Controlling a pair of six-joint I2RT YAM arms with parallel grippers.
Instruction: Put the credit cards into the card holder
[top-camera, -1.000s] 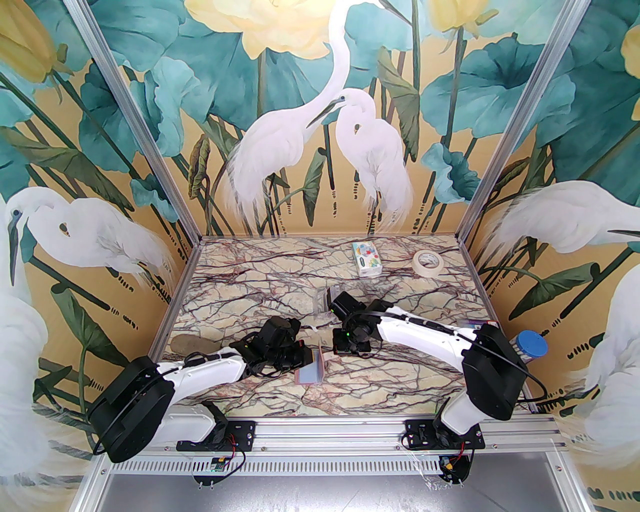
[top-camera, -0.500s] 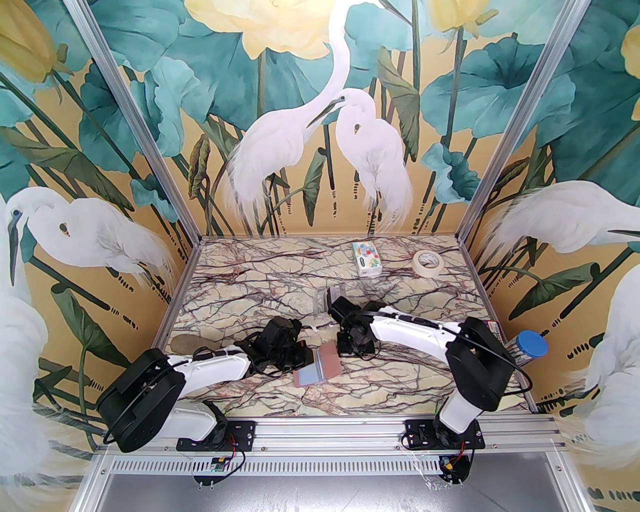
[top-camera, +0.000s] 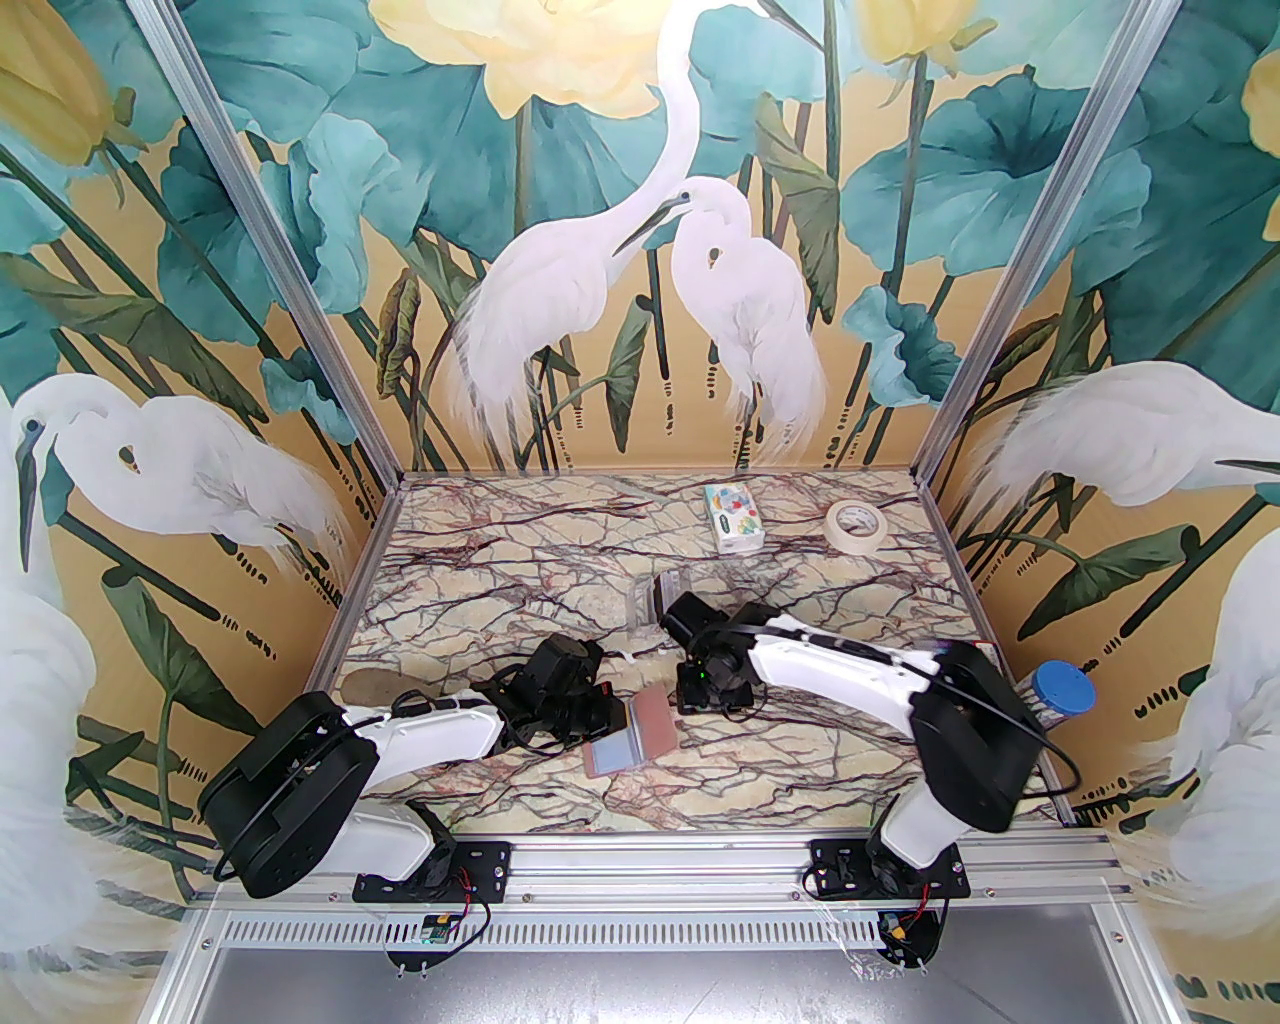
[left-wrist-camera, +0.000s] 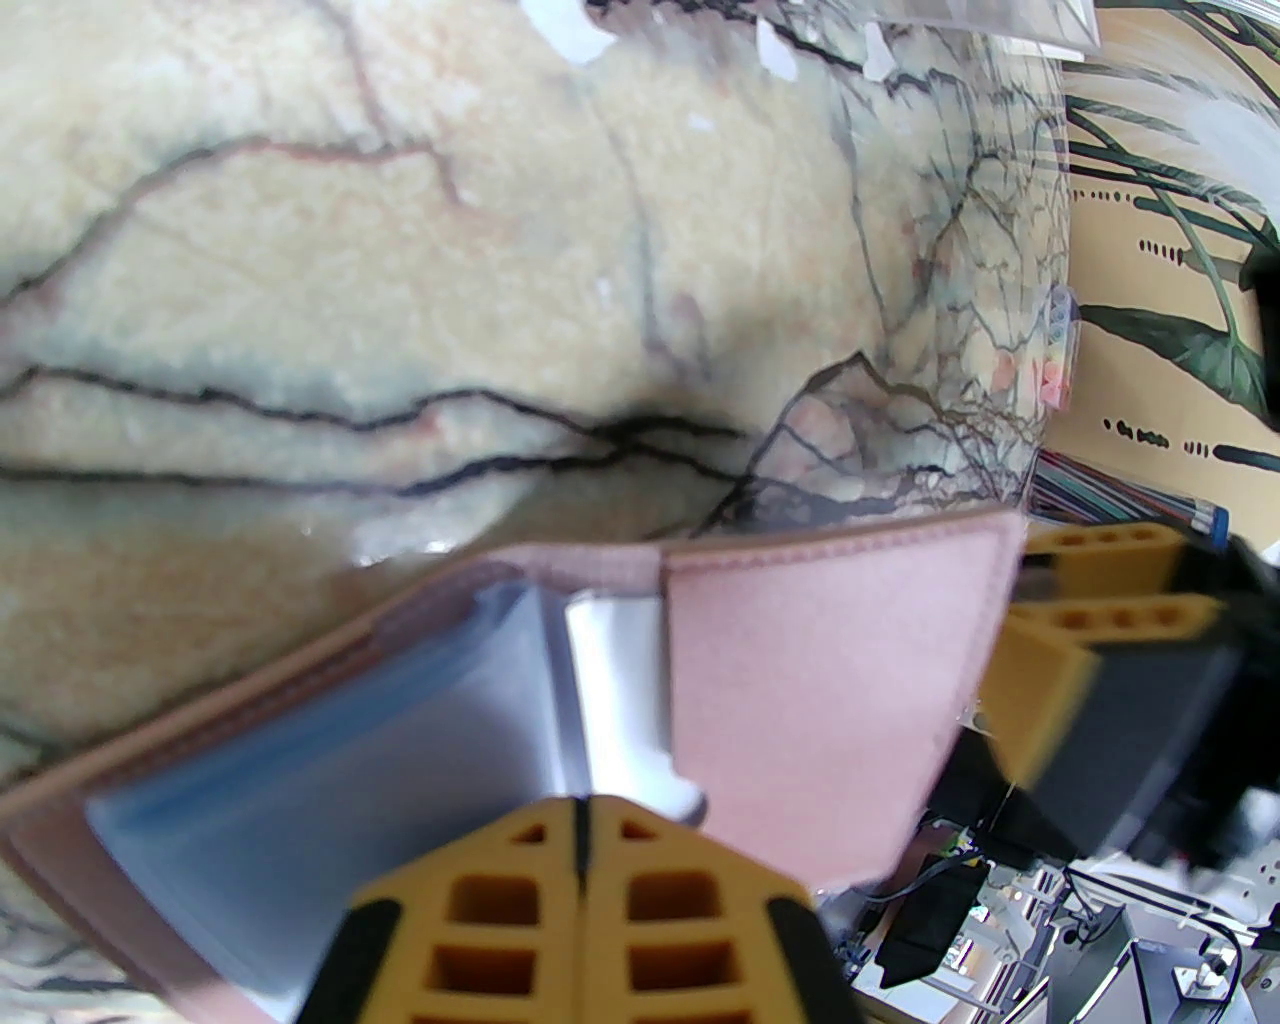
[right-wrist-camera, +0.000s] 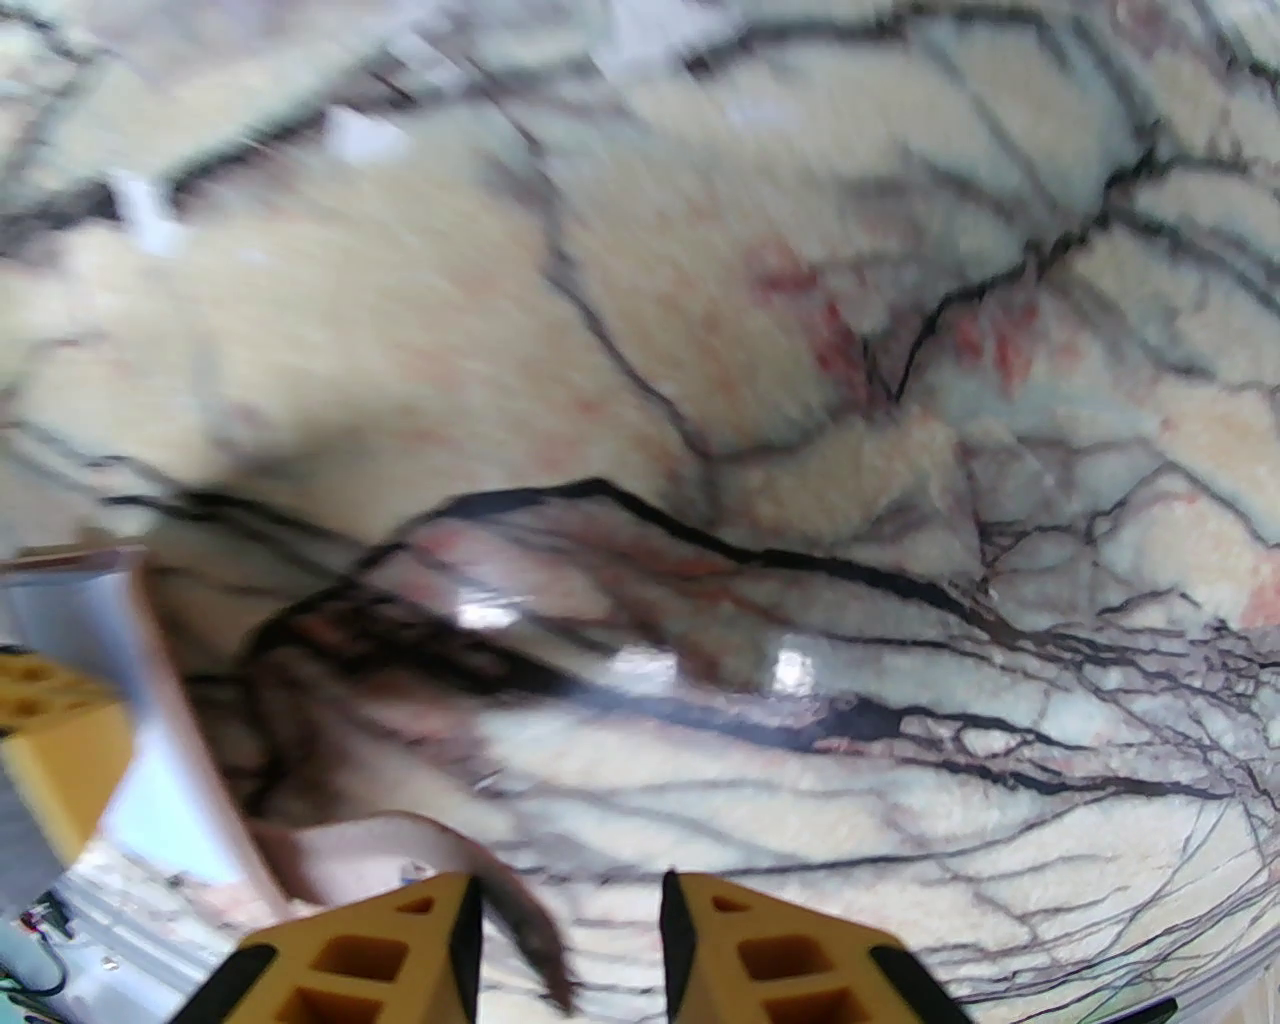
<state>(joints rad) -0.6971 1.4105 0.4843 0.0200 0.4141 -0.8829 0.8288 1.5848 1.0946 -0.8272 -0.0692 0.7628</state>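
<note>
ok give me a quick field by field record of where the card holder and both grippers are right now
card holder: lying open on the table, pink flap on the right, bluish clear sleeves on the left
left gripper: shut, tips over the sleeves; whether it pinches one cannot be told
right gripper: open, by the holder's pink strap
far side of table: tissue pack, tape roll

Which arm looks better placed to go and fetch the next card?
Right, probably. The left end effector is shut at the edge of the open card holder, seemingly steadying it. The right end effector stands open beside it, gripping nothing, so it seems free to leave.
</note>
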